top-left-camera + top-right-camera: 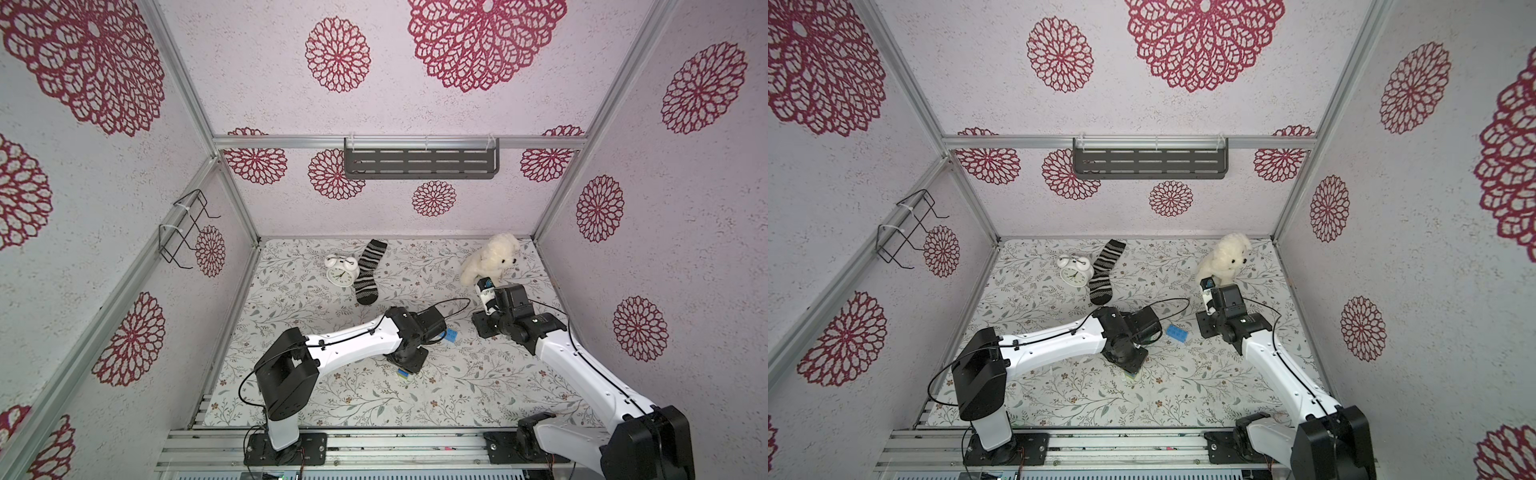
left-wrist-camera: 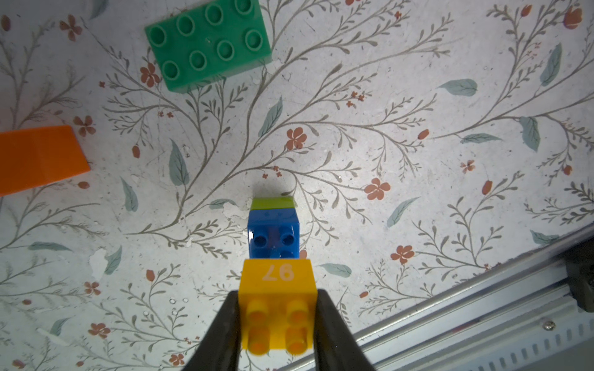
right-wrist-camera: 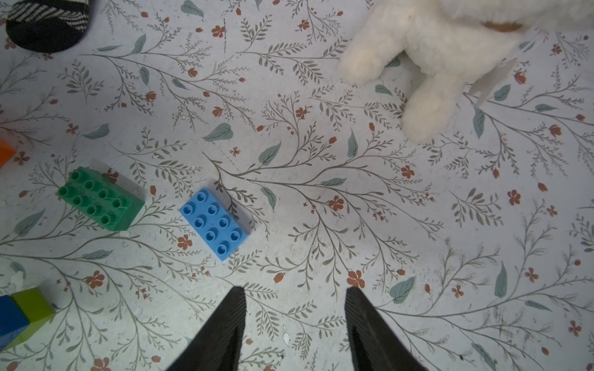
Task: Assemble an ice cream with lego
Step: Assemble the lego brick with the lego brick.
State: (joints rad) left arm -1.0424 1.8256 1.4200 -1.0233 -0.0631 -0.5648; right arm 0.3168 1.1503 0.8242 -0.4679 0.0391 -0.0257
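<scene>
In the left wrist view my left gripper (image 2: pixel 278 294) is shut on a yellow square brick (image 2: pixel 276 279) marked 97, its studs facing the camera. Just beyond it sits a blue brick (image 2: pixel 273 234) joined to a lime brick (image 2: pixel 273 203) on the mat; whether the yellow one touches them I cannot tell. A dark green long brick (image 2: pixel 207 41) and an orange brick (image 2: pixel 38 159) lie farther off. My right gripper (image 3: pixel 295 294) is open and empty over bare mat. The light-blue long brick (image 3: pixel 213 223) lies ahead of it, with the green brick (image 3: pixel 99 199) beyond. In both top views, the light-blue brick (image 1: pixel 451 336) (image 1: pixel 1177 333) lies between the two arms.
A white plush dog (image 1: pixel 492 262) stands at the back right, close to the right arm (image 1: pixel 515 320). A striped sock (image 1: pixel 368 272) and a white alarm clock (image 1: pixel 341 272) lie at the back. The metal rail (image 2: pixel 482 308) runs along the mat's front edge.
</scene>
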